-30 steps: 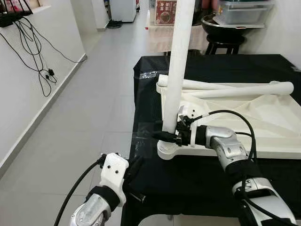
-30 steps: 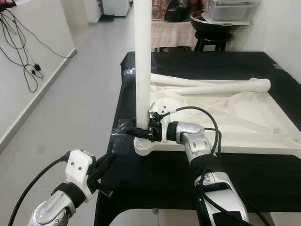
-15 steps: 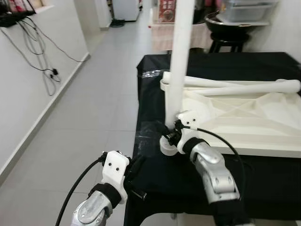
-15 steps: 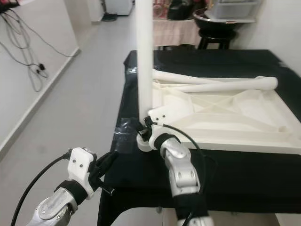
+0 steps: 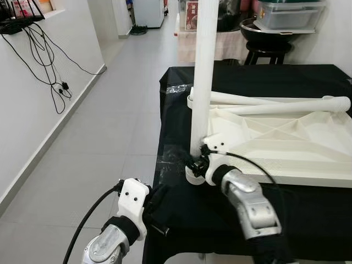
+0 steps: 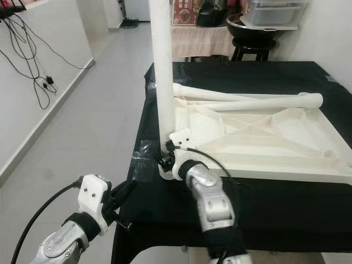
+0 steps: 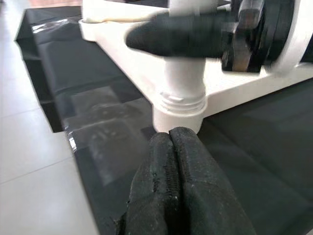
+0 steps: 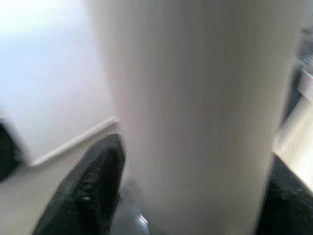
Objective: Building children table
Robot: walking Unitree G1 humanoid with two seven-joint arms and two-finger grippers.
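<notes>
the right gripper (image 5: 195, 163) had its two black fingers (image 8: 93, 191) one on each side of the tall white leg (image 5: 204, 77), holding it low down, just above the round socket (image 7: 178, 105) at the near corner of the white tabletop (image 5: 286, 143). the leg stood straight up from that corner, and its threaded end sat in the socket. the tabletop lay upside down, ribs showing, on a black cloth (image 5: 231, 82) that covered a bigger table. two more white legs (image 6: 247, 100) lay flat along the far edge of the tabletop, one resting across the other. the right arm (image 5: 247, 201) reached in from the near side of the tabletop to that corner. the left gripper (image 6: 118, 201) hung low, just off the near corner of the black cloth, close to the socket but not touching it. its two fingers (image 7: 173, 196) were pressed together with nothing between them. beside the black cloth was grey tiled floor (image 5: 99, 143), and cables (image 5: 38, 55) hung down the white wall past it.
</notes>
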